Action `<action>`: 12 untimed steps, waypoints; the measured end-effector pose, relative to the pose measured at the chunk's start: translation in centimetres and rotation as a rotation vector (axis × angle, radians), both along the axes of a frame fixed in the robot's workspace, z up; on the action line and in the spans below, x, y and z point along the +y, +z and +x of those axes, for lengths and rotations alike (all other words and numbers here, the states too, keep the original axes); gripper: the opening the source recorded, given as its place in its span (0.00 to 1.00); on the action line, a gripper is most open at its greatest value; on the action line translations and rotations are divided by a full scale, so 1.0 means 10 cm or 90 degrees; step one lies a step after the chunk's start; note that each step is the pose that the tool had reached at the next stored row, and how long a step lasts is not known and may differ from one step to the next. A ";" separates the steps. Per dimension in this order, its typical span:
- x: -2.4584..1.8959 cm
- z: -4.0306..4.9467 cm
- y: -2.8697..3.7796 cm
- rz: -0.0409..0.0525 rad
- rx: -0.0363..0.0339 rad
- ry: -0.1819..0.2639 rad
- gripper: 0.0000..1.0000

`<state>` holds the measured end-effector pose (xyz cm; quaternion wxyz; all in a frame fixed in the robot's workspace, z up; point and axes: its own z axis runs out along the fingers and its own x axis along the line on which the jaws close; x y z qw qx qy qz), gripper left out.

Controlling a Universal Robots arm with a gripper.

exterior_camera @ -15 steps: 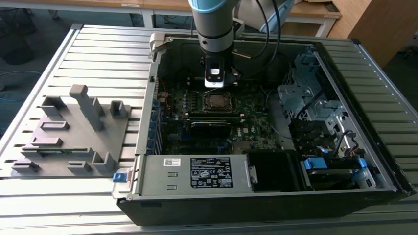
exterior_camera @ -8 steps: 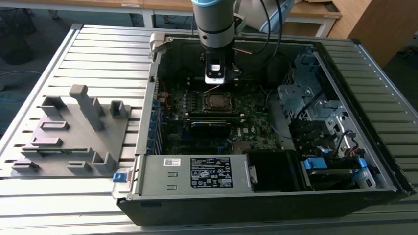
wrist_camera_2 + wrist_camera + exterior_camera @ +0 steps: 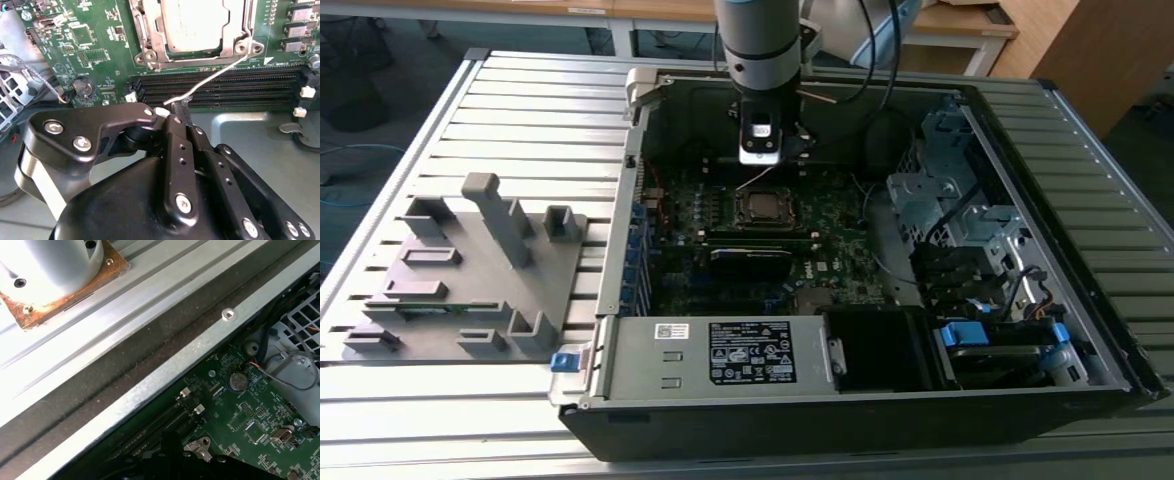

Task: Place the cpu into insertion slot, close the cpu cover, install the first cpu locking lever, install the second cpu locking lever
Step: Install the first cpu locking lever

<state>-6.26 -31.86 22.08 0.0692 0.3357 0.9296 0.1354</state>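
Second wrist view: caught tool (image 3: 182, 111) pinched narrow on wire locking lever (image 3: 220, 72), memory slots (image 3: 240, 87) just beside; cpu (image 3: 197, 22) under cpu cover (image 3: 239, 25). Exterior view: added grey fixture (image 3: 467, 270) on table (image 3: 534, 100), exterior view's left.

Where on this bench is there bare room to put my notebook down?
In the exterior view, bare slatted table lies beyond the grey rack at the left, and a narrow strip runs along the computer case near wall. Inside the case is crowded: circuit board, cables, and the pincer shut on a wire lever.
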 end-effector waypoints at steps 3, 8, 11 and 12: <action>0.000 0.000 0.042 0.0001 0.0000 0.000 0.10; 0.000 0.000 0.115 0.0002 0.0000 0.000 0.10; 0.000 0.000 0.150 0.0001 0.0000 0.000 0.10; 0.000 0.000 0.159 0.0001 0.0000 0.000 0.10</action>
